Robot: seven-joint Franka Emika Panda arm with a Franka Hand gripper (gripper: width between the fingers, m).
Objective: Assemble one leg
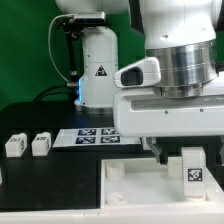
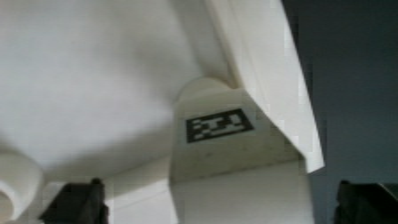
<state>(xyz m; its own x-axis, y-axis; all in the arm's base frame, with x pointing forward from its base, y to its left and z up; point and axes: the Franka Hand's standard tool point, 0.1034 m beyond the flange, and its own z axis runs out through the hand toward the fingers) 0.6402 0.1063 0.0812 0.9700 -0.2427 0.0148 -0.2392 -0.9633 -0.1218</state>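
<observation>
While the jaws gape, the leg (image 1: 192,170) stands upright.

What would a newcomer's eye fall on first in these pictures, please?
The big white arm fills the exterior view's right, its gripper hanging open just above a small white leg with a black-and-white tag. That leg stands upright on the large white panel at the front. Two more small white blocks sit on the dark table at the exterior view's left, apart from the panel.
</observation>
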